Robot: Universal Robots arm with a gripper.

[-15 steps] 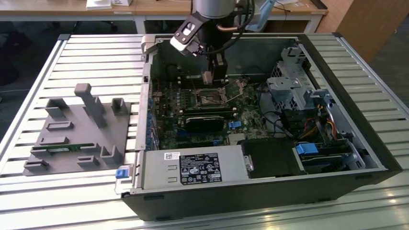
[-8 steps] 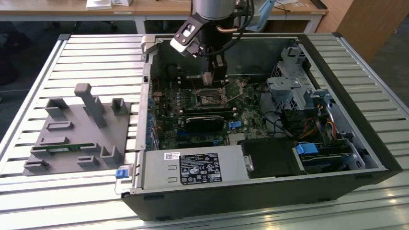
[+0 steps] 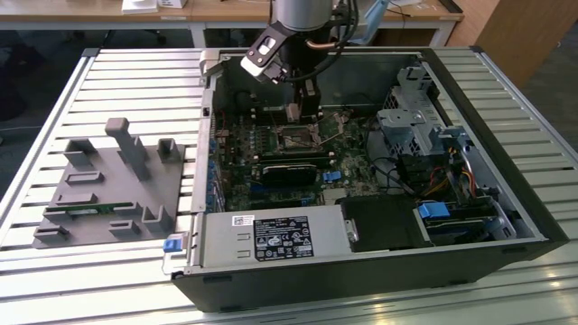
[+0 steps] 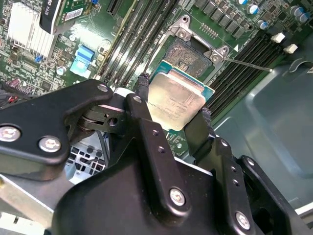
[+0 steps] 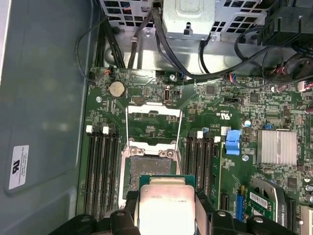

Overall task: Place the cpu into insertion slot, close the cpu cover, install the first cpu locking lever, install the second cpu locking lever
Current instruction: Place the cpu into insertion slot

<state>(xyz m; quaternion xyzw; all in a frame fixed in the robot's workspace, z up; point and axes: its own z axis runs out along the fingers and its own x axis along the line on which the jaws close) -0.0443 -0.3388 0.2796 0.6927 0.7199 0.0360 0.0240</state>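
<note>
Here your gripper (image 4: 173, 103) clamps the cpu (image 4: 176, 99) by its side edges, poised just above the insertion slot (image 4: 189, 55), presumably sparing its underside.

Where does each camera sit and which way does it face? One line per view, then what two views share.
Exterior view: off the arm, above the open case, looking down into it; shows arm and gripper.
Second wrist view: on the wrist, looking along the gripper at the gripped cpu, slot beyond.
First wrist view: on the wrist, looking over cpu and gripper at the slot.
Shared: both wrist views show cpu, slot, gripper.
</note>
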